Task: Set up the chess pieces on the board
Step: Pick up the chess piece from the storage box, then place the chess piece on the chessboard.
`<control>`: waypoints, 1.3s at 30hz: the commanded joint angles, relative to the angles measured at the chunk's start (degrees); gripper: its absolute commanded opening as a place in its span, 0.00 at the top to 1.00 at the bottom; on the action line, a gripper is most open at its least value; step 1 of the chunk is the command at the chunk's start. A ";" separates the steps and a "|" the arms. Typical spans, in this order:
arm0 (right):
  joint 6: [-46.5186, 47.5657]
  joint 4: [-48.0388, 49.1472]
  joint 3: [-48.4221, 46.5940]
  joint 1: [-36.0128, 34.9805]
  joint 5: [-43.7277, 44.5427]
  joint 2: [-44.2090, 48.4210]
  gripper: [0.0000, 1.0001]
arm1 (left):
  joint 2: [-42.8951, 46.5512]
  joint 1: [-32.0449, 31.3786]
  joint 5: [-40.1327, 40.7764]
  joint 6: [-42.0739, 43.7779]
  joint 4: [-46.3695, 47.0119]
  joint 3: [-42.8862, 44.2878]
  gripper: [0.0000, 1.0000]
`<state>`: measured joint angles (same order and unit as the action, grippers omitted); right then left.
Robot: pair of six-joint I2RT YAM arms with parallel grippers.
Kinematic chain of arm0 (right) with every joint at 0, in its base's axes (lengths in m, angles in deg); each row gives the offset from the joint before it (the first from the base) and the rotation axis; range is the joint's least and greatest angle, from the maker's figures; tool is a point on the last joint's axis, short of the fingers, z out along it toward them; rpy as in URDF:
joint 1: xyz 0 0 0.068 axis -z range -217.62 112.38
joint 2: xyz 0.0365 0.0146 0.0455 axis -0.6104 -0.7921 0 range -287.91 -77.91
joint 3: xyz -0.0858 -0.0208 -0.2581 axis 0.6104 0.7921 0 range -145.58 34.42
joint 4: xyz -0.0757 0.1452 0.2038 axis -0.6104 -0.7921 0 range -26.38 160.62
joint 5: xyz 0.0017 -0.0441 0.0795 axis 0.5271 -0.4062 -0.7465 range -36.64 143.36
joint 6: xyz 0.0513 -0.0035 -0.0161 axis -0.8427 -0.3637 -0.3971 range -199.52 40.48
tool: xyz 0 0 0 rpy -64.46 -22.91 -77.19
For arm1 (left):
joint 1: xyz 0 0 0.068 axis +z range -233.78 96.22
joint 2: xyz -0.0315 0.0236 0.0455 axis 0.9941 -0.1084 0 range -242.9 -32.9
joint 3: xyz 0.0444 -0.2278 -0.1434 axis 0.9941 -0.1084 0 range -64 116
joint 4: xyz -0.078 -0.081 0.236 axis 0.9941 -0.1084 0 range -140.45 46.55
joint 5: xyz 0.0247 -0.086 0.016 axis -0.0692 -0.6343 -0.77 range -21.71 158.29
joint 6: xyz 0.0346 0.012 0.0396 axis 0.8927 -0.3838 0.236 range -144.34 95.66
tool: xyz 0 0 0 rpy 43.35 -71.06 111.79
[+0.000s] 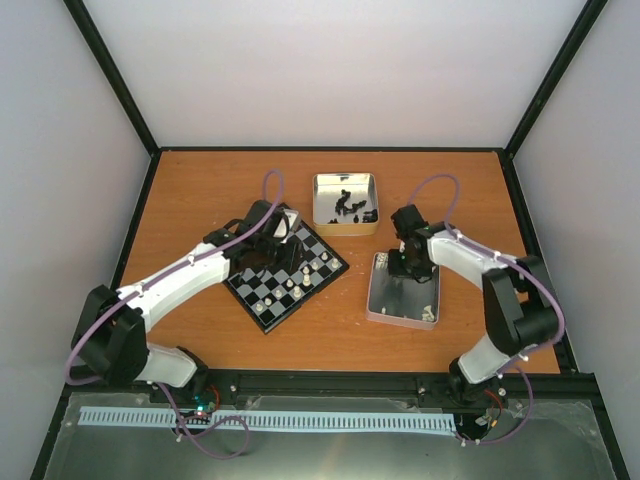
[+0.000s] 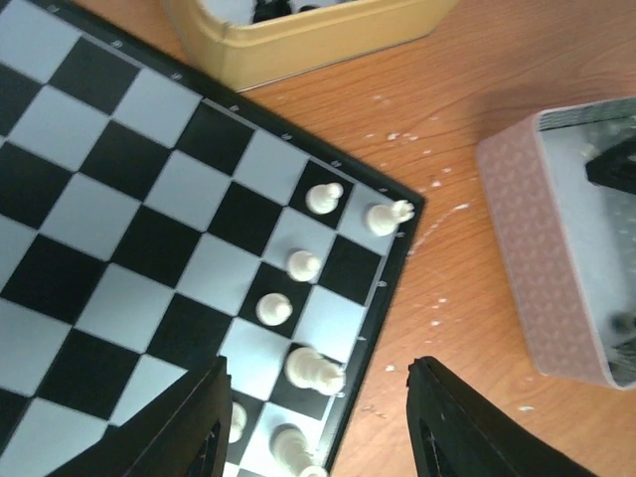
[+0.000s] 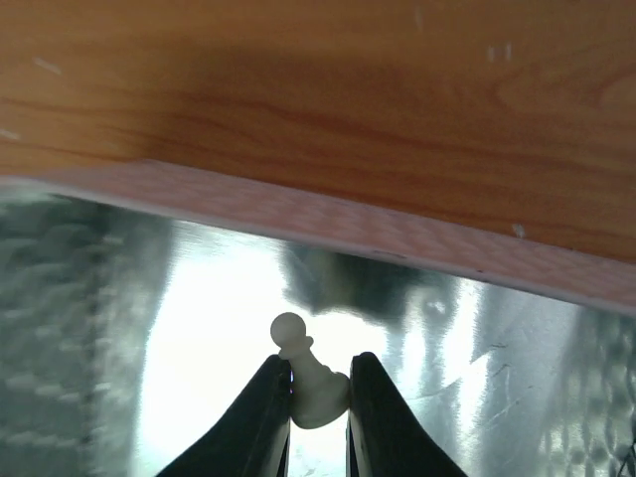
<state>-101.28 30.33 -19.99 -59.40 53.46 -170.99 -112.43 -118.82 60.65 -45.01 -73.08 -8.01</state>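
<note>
A cream pawn [image 3: 310, 386] was clamped in the right claw [image 3: 318, 402] over the shallow tin [image 1: 405, 300] near the bench's right edge. The left claw [image 2: 318, 407] gaped wide, empty, above the board [image 1: 270, 300] left of centre, which bore about ten white pieces [image 2: 303, 264]. A second tin [image 1: 345, 230] toward the far edge held black pieces [image 1: 345, 205].

no readable text, labels, or numbers anywhere

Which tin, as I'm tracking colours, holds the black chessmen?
The far, gold-walled tin: black chessmen lie inside. In the near tin the right gripper pinches a white pawn.
</note>
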 commanded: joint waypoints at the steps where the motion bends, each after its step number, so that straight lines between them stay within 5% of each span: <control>1: -0.24 6.09 0.68 0.34 -4.05 9.40 0.85 | 2.45 0.40 -7.25 0.39 4.95 1.45 0.51; 14: -2.90 29.83 4.77 -0.96 -45.22 23.08 0.84 | 0.78 5.20 -39.33 -6.28 15.68 7.64 0.41; 22: -1.44 29.64 0.39 -6.27 -45.31 19.28 0.84 | -4.65 5.52 -48.59 -10.77 12.46 11.66 0.45; 32: -0.71 29.70 -1.36 -8.49 -44.39 17.43 0.84 | -5.56 5.61 -45.07 -13.41 10.97 9.88 0.66; 39: 1.31 27.49 -1.29 -9.04 -42.35 17.08 0.85 | -5.45 5.92 -44.36 -17.63 14.00 9.18 0.67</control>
<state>-102.29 58.68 -19.71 -67.59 10.20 -153.42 -118.02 -113.34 16.04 -59.43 -61.95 1.30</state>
